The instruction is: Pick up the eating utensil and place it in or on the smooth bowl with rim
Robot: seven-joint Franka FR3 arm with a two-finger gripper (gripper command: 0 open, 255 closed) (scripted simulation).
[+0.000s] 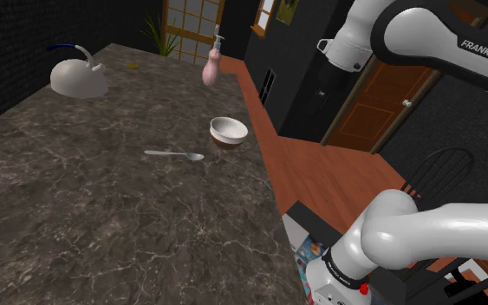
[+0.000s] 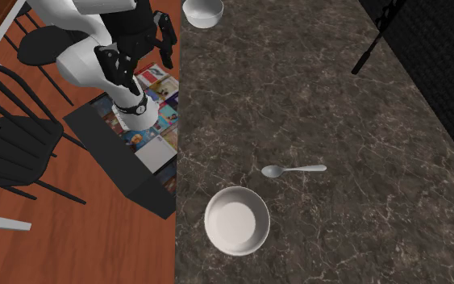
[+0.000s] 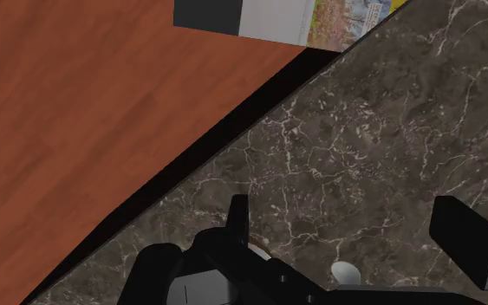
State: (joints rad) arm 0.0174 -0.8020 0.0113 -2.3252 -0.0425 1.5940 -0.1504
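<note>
1. The white arm bears black letters that read "FRANKA EM", cut off at the shoulder view's right edge; the stand below it carries small coloured covers whose print is too small to read
2. The hand is released: its two black fingers stand wide apart above the table, just inside its edge, grasping nothing
3. The spoon lies flat on the table, its rounded end turned toward the white bowl
4. That bowl stands upright near the table's edge, close to the spoon but apart from it
5. Farther off stand a pink pump bottle and a white kettle, well apart from each other
</note>
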